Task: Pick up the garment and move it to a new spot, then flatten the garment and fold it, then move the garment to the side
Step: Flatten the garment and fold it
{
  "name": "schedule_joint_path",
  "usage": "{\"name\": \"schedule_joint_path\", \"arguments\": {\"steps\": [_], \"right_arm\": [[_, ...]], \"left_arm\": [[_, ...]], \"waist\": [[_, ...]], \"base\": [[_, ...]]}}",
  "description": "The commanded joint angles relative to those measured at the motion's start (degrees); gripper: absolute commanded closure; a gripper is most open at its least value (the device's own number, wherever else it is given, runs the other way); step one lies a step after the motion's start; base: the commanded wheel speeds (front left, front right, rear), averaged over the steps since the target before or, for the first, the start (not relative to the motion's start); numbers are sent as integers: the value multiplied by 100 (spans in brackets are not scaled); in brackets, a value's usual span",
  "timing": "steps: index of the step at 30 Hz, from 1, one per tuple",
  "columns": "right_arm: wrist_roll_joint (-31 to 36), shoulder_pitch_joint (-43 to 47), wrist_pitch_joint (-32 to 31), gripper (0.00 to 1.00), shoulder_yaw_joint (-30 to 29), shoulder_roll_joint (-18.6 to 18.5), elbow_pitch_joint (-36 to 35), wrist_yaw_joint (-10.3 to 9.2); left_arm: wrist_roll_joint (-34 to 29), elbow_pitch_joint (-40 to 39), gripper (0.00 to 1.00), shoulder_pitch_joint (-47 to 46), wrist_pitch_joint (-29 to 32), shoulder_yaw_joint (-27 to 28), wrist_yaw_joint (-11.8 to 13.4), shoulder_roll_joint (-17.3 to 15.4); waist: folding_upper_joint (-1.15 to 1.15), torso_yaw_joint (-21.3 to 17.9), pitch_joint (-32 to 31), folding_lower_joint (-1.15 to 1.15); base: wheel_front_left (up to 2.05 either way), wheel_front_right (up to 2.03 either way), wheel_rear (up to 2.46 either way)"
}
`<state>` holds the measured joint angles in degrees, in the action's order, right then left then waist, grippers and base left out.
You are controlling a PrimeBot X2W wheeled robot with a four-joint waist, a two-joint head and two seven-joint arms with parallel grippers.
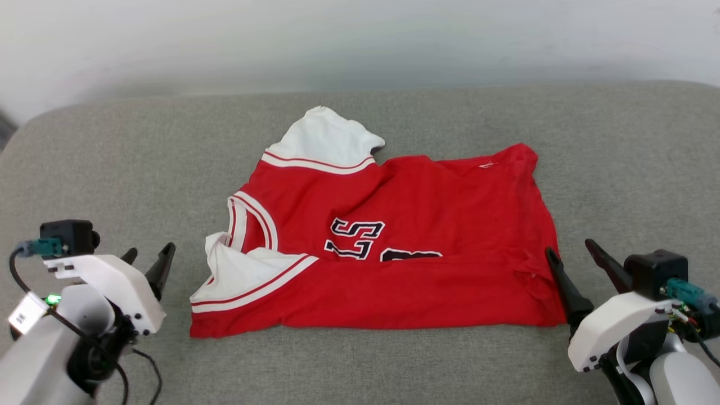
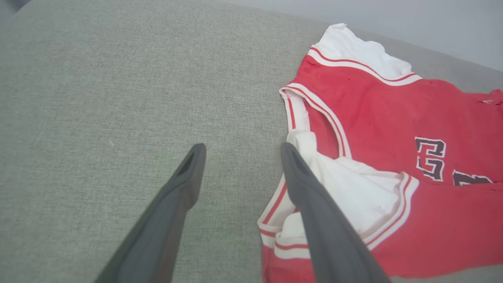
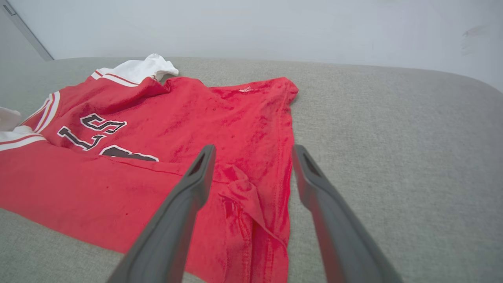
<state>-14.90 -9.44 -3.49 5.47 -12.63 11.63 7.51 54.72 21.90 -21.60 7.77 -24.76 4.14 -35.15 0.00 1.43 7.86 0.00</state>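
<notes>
Lying sideways, red jersey T-shirt [image 1: 394,225] near the middle of the grey fabric tabletop [image 1: 84,157], near long edge folded up over the lettering.
Collar [image 1: 247,219] toward the left, hem [image 1: 543,225] toward the right; left pincer [image 1: 149,252] and right pincer [image 1: 568,247] spread wide and empty, flanking those two ends, likely posed for the next fold from both ends together.
</notes>
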Motion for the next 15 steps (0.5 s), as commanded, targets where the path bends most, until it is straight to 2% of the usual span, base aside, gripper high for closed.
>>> {"name": "schedule_joint_path", "arguments": {"steps": [1, 6, 9, 15], "right_arm": [[54, 87, 38, 0, -32, 29, -38, -4], [148, 305, 65, 0, -132, 248, -283, -4], [168, 395, 29, 0, -165, 364, -497, -4], [193, 443, 7, 0, -154, 555, -831, -4]], "left_arm": [[15, -73, 0, 18, 124, -18, 25, -81], [241, -659, 0, 172, 1156, -151, -37, -632], [445, -1015, 0, 269, 1830, -218, 17, -918], [803, -1363, 0, 490, 2544, -269, 224, -1117]], "waist": [[0, -46, -88, 0], [0, -153, -210, 0], [0, -244, -158, 0], [0, -467, 140, 0]], "base": [[0, 0, 0], [0, 0, 0], [0, 0, 0], [0, 0, 0]]}}
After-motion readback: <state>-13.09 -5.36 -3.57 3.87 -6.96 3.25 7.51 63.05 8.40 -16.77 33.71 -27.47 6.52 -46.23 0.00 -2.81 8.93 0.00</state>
